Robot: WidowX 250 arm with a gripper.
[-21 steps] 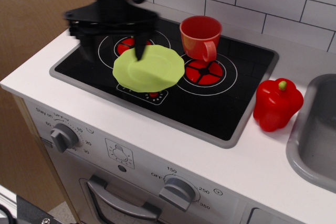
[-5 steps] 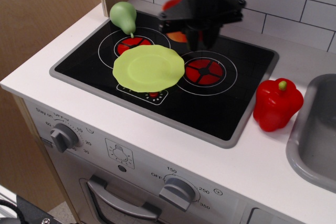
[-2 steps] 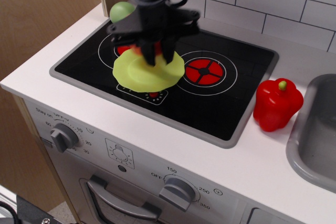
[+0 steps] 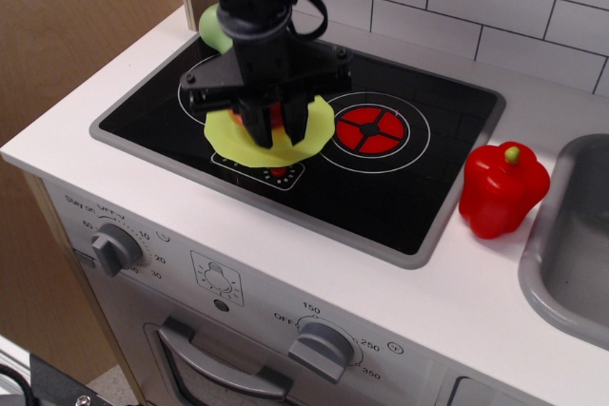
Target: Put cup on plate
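Note:
The black gripper point(image 4: 276, 130) hangs directly over the lime-green plate point(image 4: 320, 125), which lies on the black stovetop partly over the left burner. Its fingers point(image 4: 258, 127) close around the red-orange cup point(image 4: 275, 115). Only a small patch of the cup shows between them. The cup is low over the plate's middle; I cannot tell whether it touches the plate. The arm and gripper body hide part of the plate and most of the cup.
A green pear point(image 4: 210, 24) sits behind the arm at the stovetop's back left, half hidden. A red bell pepper point(image 4: 502, 189) stands on the white counter to the right, next to the grey sink point(image 4: 571, 244). The red right burner point(image 4: 372, 127) is uncovered.
The gripper has carried the cup from the back of the stove leftward and forward, then lowered it over the plate's middle. The plate, pear and pepper have not moved.

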